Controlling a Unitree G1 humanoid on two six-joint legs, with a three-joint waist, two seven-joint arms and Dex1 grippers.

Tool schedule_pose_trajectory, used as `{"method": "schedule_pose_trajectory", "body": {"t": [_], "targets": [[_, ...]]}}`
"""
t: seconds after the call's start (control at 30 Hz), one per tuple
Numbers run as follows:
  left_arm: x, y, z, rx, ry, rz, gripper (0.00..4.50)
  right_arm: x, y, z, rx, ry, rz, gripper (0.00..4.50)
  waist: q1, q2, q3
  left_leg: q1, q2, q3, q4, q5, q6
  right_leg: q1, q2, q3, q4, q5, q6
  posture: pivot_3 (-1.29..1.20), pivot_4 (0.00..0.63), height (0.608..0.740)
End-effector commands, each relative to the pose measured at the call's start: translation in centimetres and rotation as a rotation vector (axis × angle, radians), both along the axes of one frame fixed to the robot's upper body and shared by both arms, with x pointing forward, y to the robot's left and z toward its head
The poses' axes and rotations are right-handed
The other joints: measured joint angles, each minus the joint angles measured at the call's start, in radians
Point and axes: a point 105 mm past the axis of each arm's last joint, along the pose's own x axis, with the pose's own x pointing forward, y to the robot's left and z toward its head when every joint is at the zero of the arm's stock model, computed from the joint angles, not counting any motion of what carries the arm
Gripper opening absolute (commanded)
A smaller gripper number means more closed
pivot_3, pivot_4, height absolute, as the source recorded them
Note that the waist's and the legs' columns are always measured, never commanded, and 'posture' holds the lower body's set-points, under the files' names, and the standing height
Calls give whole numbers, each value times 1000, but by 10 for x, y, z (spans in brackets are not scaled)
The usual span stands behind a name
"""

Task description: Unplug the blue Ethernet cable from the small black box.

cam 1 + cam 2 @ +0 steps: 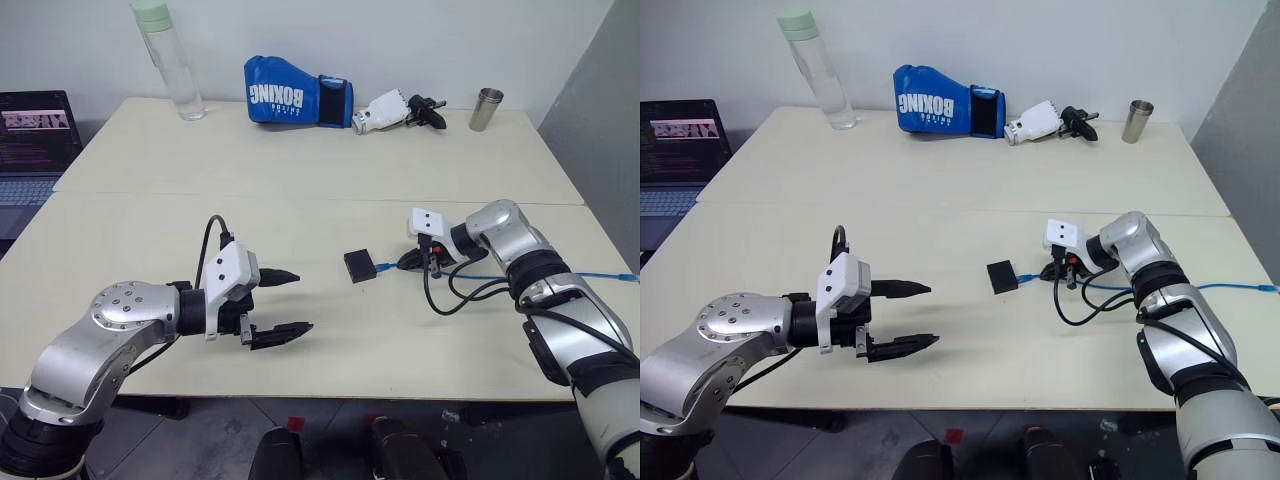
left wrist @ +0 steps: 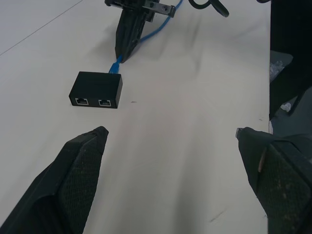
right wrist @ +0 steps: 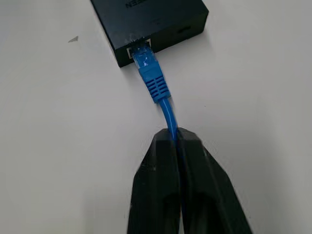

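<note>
Pulling the plug out cleanly is the step judged to be in hand, since the blue Ethernet cable [image 3: 160, 95] is still seated in the port of the small black box [image 3: 151, 22], which lies flat near the middle of the table [image 1: 300, 190]. The right gripper [image 3: 176, 141] is clenched on the cable just behind the plug's ribbed boot, on the side away from the box. The left gripper [image 1: 285, 303] is held released, its fingers spread, well apart from the box on the opposite side, with two empty ports facing it. A straight pull along the port's line, away from the box, is called for; a sideways tug is likely to drag the light box across the table. The box is best steadied by the left gripper first. Whether the plug's latch tab is pressed cannot be told.
</note>
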Motion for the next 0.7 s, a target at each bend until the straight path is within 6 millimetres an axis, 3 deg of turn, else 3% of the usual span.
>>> {"method": "schedule_pose_trajectory", "body": {"t": [0.03,0.13,0.27,0.37,0.5,0.7], "targets": [[0,0,4,1,-28,-15,4500,-3,-4,-3,-1,-18,7,70,0,0,0,0,0,0,0,0,0,0,0,0,0,0,0,0,150,740],[4,3,3,-10,-24,7,4500,-2,1,6,54,-68,15,70,0,0,0,0,0,0,0,0,0,0,0,0,0,0,0,0,150,740],[16,13,6,-70,-13,92,4500,-2,8,33,171,-219,13,70,-1,0,0,0,0,0,0,0,0,0,0,0,0,0,0,0,150,740],[19,16,7,-88,-8,112,4500,-8,10,40,188,-261,23,70,0,0,0,-1,0,0,0,0,0,-1,0,0,1,0,0,0,150,740],[21,16,7,-89,-8,113,4500,-23,8,35,181,-214,15,70,3,0,0,-1,0,0,0,0,0,-1,0,0,0,0,0,0,150,740],[21,13,6,-88,-7,98,4500,-46,-2,3,104,-34,-101,70,6,0,0,-1,0,0,0,0,0,-1,0,0,0,0,0,0,150,740]]}}
